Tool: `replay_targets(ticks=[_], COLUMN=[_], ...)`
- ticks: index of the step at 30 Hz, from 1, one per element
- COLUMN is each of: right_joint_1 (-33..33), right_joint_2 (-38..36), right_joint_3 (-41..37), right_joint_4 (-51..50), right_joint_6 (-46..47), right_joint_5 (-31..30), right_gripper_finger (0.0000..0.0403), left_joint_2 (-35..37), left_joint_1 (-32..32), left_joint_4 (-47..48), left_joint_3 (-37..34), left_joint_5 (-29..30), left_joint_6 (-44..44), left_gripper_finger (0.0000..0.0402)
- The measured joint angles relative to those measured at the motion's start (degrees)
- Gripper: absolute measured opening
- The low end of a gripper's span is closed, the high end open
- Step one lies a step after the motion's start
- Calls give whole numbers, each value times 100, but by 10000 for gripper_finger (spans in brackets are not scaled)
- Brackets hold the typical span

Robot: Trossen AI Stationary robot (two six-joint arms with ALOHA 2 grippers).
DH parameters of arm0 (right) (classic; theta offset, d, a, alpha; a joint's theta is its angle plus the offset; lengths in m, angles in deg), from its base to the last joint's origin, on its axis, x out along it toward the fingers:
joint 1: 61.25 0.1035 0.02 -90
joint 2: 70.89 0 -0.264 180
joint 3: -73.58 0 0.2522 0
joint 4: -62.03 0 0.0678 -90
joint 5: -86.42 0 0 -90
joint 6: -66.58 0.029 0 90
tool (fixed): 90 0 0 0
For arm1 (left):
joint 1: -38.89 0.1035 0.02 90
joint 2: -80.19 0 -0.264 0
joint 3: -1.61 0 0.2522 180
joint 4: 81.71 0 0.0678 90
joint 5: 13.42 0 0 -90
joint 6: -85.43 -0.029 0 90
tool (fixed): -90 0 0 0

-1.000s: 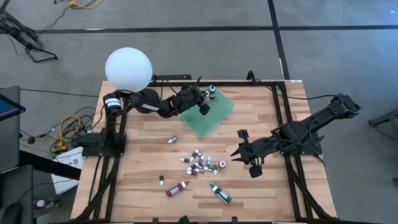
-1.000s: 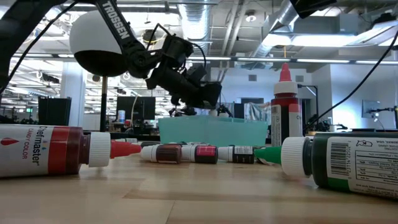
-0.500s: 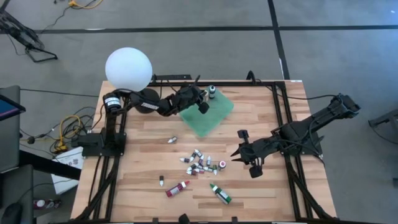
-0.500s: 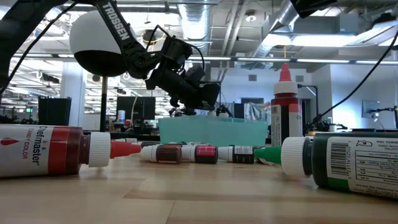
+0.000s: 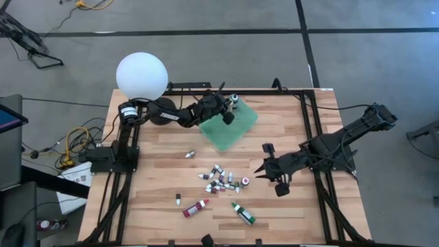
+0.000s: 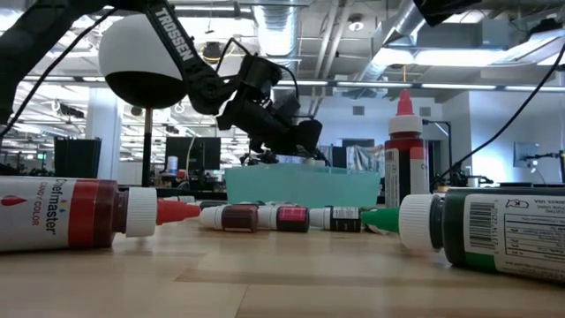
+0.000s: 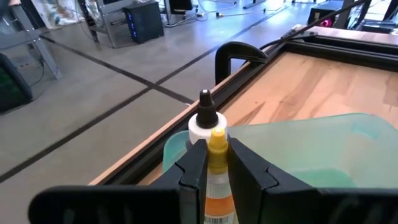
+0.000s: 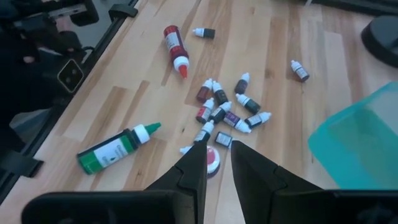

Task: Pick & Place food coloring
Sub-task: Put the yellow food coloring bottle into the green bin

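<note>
The left gripper (image 5: 228,110) hangs over the 12 o'clock corner of the green cloth (image 5: 240,127), its fingers pinched on a small yellow-capped orange bottle (image 7: 216,163). 1 bottle (image 5: 234,101) with a dark cap already stands on the cloth's far corner, so the job looks barely begun: 1 placed, 1 in hand. The rest is still on the bare wood: a cluster of small vials (image 5: 221,180) toward 6 o'clock of the table centre, a lone vial (image 5: 186,155) at 9 o'clock of that cluster, another (image 5: 178,200) lower down, plus a red bottle (image 5: 195,208) and a green bottle (image 5: 243,213) near the 6 o'clock edge.

The right gripper (image 5: 261,167) waits just at 3 o'clock of the cluster, fingers nearly together and holding nothing.

Against the earlier frame, the left gripper has moved toward the standing bottle; nothing else has shifted.
</note>
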Motion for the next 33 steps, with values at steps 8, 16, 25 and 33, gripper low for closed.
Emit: replay_targets(ticks=[8, 16, 25, 33], right_joint_1=[76, 78, 78, 78], right_joint_2=[2, 2, 2, 2], right_joint_3=[-2, -2, -2, -2], right_joint_4=[-13, -13, -13, -11], right_joint_6=[-45, -42, -40, -39], right_joint_5=[2, 2, 2, 2], right_gripper_finger=[66, 66, 66, 66], left_joint_2=[-2, -7, -13, -13], left_joint_1=[28, 25, -27, -71], left_joint_4=[56, 66, 252, 280], left_joint_3=[6, 6, 6, 6], left_joint_5=[-64, -51, 130, 211], left_joint_6=[-3, -32, -28, -54], left_gripper_finger=[43, 45, 104, 118])
